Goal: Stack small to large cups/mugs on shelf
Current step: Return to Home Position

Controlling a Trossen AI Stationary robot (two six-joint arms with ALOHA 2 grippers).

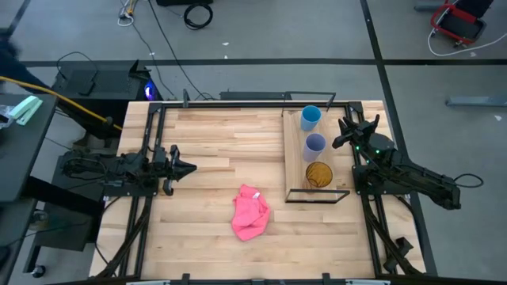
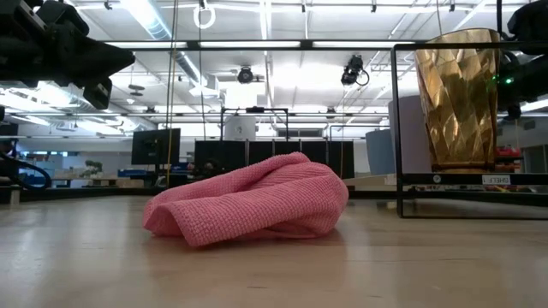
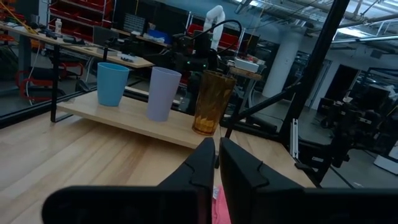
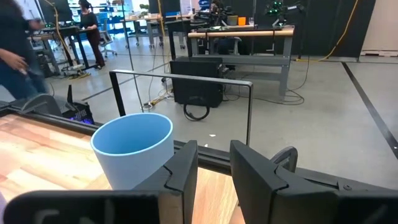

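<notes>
Three cups stand upright in a row on the light wood shelf [image 1: 295, 162] at the table's right side. The light blue cup [image 1: 310, 117] is farthest, the lavender cup [image 1: 314, 146] is in the middle, and the amber cup [image 1: 318, 174] is nearest. They also show in the left wrist view as blue [image 3: 112, 83], lavender [image 3: 163, 93] and amber [image 3: 211, 102]. My right gripper [image 1: 341, 133] is open and empty, just right of the shelf, between the blue and lavender cups. The blue cup [image 4: 134, 149] shows close beside its fingers. My left gripper [image 1: 192, 167] is shut and empty over the table's left half, pointing toward the shelf.
A crumpled pink cloth [image 1: 251, 212] lies on the table's near middle, left of the shelf. It fills the centre of the low view [image 2: 257, 205]. The shelf's thin black frame [image 1: 317, 194] rims its near end. A person shows in the room beyond [image 4: 18, 56].
</notes>
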